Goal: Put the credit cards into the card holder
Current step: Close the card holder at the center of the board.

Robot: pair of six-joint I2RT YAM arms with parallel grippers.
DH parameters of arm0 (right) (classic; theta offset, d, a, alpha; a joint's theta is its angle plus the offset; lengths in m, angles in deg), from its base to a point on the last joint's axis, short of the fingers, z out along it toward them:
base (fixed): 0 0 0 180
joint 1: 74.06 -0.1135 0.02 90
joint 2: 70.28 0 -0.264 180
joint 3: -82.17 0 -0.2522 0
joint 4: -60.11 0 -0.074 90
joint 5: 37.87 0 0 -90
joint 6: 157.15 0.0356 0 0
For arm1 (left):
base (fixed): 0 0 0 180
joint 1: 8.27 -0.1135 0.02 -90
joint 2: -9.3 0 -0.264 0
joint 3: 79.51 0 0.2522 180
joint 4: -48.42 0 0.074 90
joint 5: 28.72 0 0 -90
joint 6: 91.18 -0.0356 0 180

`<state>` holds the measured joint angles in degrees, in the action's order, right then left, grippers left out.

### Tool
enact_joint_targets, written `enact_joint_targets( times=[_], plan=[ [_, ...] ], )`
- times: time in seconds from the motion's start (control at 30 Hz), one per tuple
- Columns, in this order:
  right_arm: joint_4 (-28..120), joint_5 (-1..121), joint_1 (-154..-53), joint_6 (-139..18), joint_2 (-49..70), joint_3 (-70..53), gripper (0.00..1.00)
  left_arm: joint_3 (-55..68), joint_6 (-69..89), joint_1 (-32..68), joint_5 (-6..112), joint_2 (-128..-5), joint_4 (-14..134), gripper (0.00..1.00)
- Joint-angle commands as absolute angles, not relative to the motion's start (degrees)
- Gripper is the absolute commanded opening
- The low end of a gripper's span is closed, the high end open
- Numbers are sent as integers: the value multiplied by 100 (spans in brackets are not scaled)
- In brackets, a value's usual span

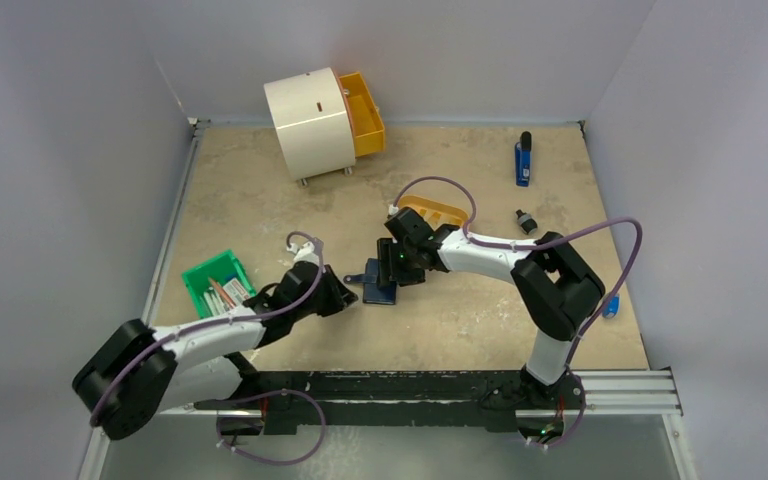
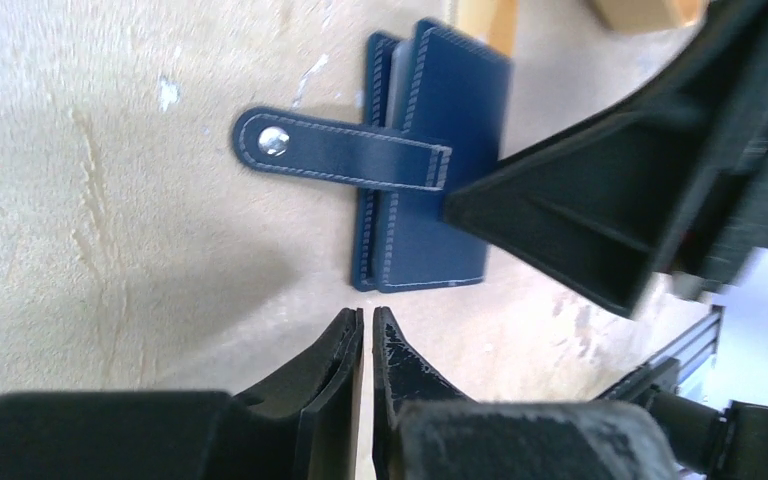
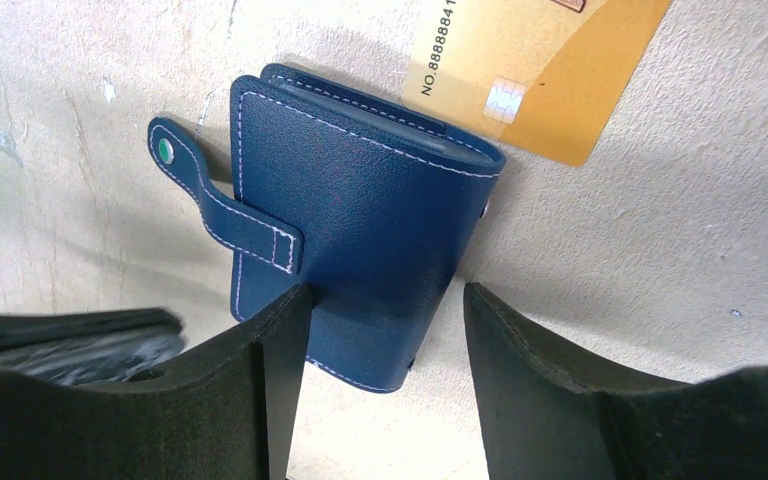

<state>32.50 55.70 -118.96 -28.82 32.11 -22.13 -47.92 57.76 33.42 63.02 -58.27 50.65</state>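
Note:
The card holder point(image 1: 377, 284) is a dark navy wallet that lies folded shut on the table, its snap tab point(image 2: 340, 155) sticking out unfastened. It also shows in the left wrist view point(image 2: 440, 200) and the right wrist view point(image 3: 360, 200). One gold credit card point(image 3: 545, 70) with a chip lies flat just beyond the wallet, one edge hidden behind it. My right gripper point(image 3: 387, 292) is open, with its jaws standing over the wallet's near end, and holds nothing. My left gripper point(image 2: 368, 320) is shut and empty, a short way from the wallet's edge. Other cards are out of view.
An orange oval tray point(image 1: 436, 211) sits just behind the right gripper. A green box point(image 1: 216, 282) with small items stands at the left. A white drum with a yellow drawer point(image 1: 312, 122) is at the back. A blue tool point(image 1: 523, 160) and a small black part point(image 1: 527, 222) lie at the right.

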Motion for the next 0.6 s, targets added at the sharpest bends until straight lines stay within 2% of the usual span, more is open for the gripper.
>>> enact_joint_targets(
  times=[0.0,0.1,0.3,0.57],
  plan=[
    [3000,5277,-11914,-3017,3318,-2201,60,-4659,5624,3358,6659,-5030,5574,8],
    [3022,5287,-11914,-3019,3308,-2194,60,-4397,5512,3357,6601,-5088,5414,8],
    [3064,5353,-11910,-3010,3343,-2154,60,-3834,5295,3356,6303,-6132,4907,6],
    [3078,5395,-11910,-2997,3323,-2121,60,-3827,5365,3349,6312,-6742,4532,5]
  ],
)
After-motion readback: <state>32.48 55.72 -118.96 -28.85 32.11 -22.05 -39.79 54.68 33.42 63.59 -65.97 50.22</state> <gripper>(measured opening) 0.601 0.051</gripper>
